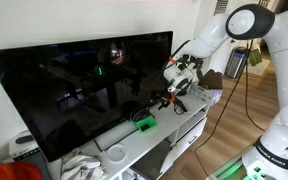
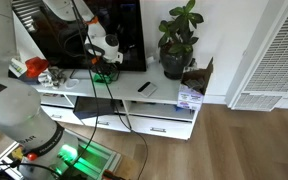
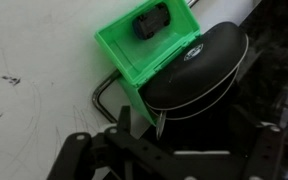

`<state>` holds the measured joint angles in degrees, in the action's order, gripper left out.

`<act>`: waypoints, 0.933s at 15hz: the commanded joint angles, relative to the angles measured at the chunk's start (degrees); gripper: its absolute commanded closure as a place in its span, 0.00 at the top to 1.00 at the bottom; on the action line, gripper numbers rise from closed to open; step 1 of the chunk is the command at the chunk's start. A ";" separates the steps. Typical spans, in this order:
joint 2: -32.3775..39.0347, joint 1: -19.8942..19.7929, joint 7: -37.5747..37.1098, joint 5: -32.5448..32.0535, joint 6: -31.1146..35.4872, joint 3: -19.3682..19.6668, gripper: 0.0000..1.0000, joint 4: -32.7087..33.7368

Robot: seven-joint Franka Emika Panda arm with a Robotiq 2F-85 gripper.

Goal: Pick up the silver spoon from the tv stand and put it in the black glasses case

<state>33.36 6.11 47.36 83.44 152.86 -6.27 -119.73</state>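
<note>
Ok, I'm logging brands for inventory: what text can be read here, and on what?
On the black glasses case: a small pale logo, too blurred to read.
On the robot base: dark lettering, too small to read.
Nothing else legible.

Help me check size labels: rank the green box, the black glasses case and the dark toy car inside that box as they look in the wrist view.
Tied first: green box and black glasses case, about alike and overlapping, so unranked.
Last: dark toy car, clearly smallest.
</note>
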 commanded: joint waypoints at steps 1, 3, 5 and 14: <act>-8.67 -0.02 0.54 -6.27 -1.55 1.20 1.00 -7.76; -12.24 0.07 0.34 -10.90 -2.70 1.90 1.00 -10.84; -15.81 0.63 -1.55 -17.76 -4.05 3.09 1.00 -14.00; -26.04 0.58 -16.63 -44.10 1.63 0.09 1.00 -23.01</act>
<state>11.58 7.46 33.16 40.36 149.11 -2.86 -139.37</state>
